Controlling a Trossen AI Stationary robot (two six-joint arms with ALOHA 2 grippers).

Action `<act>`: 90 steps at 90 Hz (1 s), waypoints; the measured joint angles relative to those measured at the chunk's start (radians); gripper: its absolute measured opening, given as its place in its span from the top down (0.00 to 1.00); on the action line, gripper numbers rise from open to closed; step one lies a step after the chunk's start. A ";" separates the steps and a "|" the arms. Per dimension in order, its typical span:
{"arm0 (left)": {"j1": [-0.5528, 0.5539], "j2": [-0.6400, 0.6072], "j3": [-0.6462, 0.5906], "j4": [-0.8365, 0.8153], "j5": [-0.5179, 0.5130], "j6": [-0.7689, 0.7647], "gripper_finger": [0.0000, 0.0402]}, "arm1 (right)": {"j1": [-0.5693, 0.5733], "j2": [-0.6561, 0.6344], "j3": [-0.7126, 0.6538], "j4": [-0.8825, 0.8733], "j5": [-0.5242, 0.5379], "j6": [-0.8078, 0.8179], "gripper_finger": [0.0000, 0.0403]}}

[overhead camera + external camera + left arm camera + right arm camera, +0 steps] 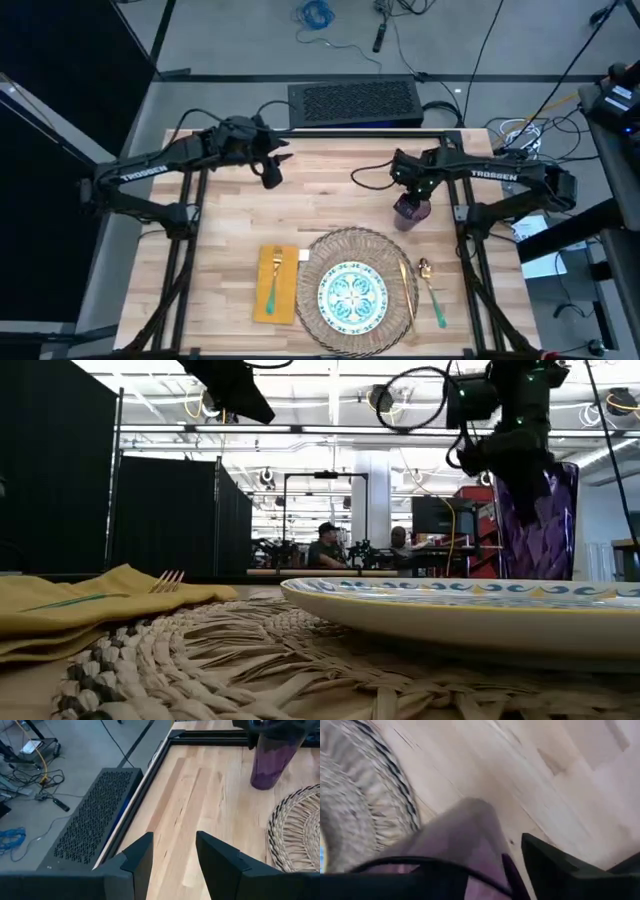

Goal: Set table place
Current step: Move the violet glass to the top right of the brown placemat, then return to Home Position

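Table [330,190]: big pale-plank wood top w/ black frame rails, both arms reaching in from the far corners. Round woven wicker placemat [352,290] sits at the near edge, a bit right of centre; in the low view its braided rim [200,660] fills the foreground. Blue-green patterned plate [352,295] lies centred on the mat, smaller than it, mat showing all round; low view has its rim [450,605] close up. Mustard-yellow napkin [276,283] lies flat just left of the mat, w/ the green-handled fork [273,275] on top, tines toward the far side. Right of the plate: slim gold knife [407,283] on the mat's right edge, then green-handled spoon [432,292] on bare wood just beside the mat, bowl toward the far side. Purple cup [411,212] stands upright on the wood just beyond the mat's far-right edge, apart from it; left wrist view shows it [272,760] upright next to the mat's rim [295,830]. Right gripper [413,190] is at the cup from above, fingers either side of its top & grasping it; right wrist view shows one dark finger [565,865] alongside the purple wall [460,840]. Left gripper [271,175] hangs over bare wood at far left-centre, well apart from the setting, fingers [135,865] released w/ a clear gap, nothing held.
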 joint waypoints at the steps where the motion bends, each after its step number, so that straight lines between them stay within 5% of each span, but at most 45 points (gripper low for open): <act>1: 0.000 0.000 0.000 0.000 0.000 0.000 0.66 | 0.000 0.000 0.005 -0.002 0.000 -0.001 0.57; 42: -0.001 0.000 0.000 -0.008 0.022 0.000 0.66 | 0.000 0.000 0.289 -0.287 -0.001 -0.033 0.48; 55: -0.011 -0.002 0.000 -0.010 0.117 -0.009 0.66 | 0.016 -0.020 0.393 -0.389 -0.005 -0.063 0.48; 75: -0.084 -0.084 0.000 0.000 0.154 -0.043 0.66 | 0.167 -0.230 0.423 -0.364 -0.006 -0.002 0.48; 90: -0.186 -0.185 0.000 0.067 0.110 -0.092 0.66 | 0.322 -0.435 0.402 -0.137 0.002 0.060 0.48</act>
